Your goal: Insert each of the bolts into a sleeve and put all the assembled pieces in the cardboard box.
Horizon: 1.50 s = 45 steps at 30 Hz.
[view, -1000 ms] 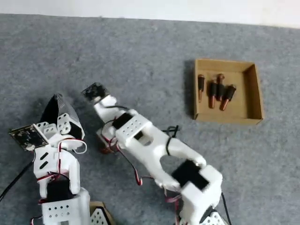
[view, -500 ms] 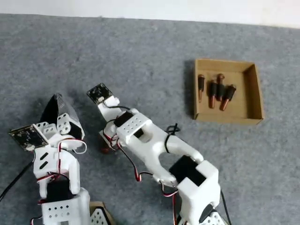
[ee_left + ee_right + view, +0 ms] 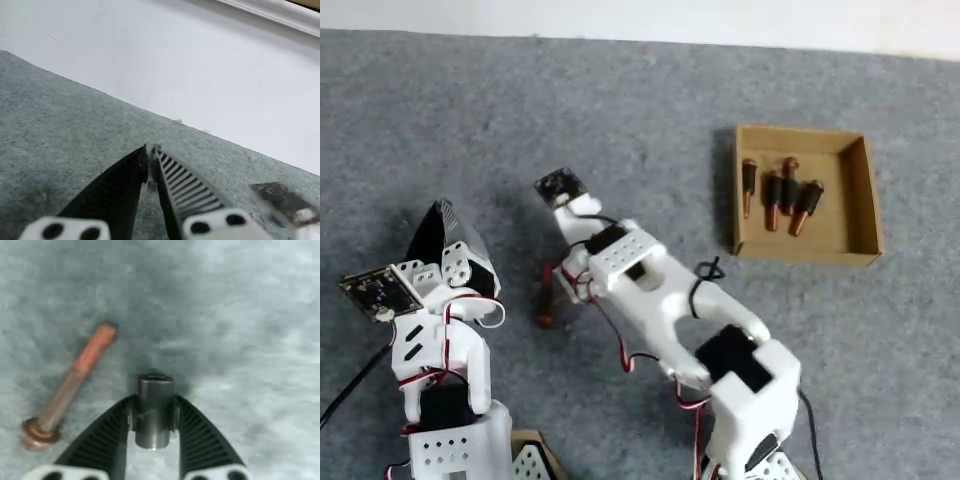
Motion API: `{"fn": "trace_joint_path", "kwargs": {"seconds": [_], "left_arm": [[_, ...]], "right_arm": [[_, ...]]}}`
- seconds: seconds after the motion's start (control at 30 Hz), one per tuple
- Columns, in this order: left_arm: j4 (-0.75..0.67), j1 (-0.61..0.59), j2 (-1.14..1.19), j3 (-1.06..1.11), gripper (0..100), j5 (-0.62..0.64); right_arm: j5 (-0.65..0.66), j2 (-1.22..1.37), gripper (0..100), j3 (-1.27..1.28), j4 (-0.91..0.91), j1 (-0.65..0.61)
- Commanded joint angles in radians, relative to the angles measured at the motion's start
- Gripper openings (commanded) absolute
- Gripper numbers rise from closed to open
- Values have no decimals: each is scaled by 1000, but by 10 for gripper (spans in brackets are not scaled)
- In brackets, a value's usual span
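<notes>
You've got the sleeve (image 3: 155, 390) clamped upright in the right gripper (image 3: 154, 405), a jaw pressed to each side and the open bore facing away from the wrist. The copper bolt (image 3: 70, 387) lies loose on the grey carpet (image 3: 620, 110) just beside it, not yet in the sleeve. Over the last second your right arm (image 3: 650, 290) has swung its wrist away from the left arm and toward the box side. That looks like lining up for the pairing, which is still to come. Your left gripper (image 3: 150, 152) hasn't budged: its jaws sit together with nothing in them, so it must open to fetch the bolt. Well off to the side, the cardboard box (image 3: 868, 190) already holds several assembled pieces (image 3: 775, 195).
</notes>
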Motion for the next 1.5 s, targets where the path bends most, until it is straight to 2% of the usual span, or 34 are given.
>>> {"fn": "trace_joint_path", "kwargs": {"seconds": [0.0, 0.17, 0.4, 0.5, 0.63, 0.8, 1.03, 1.17, 1.3, 1.47], "left_arm": [[-21, -2, -8, 15, 38, 0], [-21, 13, -8, 15, 38, -2], [-20, 194, -7, 15, 38, -6], [-17, 209, -7, 15, 38, -6], [-17, 231, -7, 15, 37, -8], [-14, 325, -5, 5, 34, -146], [173, 335, -4, -88, 34, -147], [216, 337, 2, -93, 34, -152], [230, 337, 137, -145, 34, -153], [272, 378, 538, -332, 38, -153]], "right_arm": [[87, -232, 5, 48, 4, 39], [167, -484, 5, 265, -97, 97], [213, -872, 5, 656, -377, 189], [213, -1021, 5, 819, -460, 214], [213, -1193, 5, 964, -479, 272], [213, -1423, 5, 1095, -481, 308], [215, -1705, 5, 1248, -481, 308], [215, -1790, 5, 1316, -481, 308], [230, -1810, 5, 1334, -481, 308], [265, -1810, 5, 1337, -481, 305]]}}
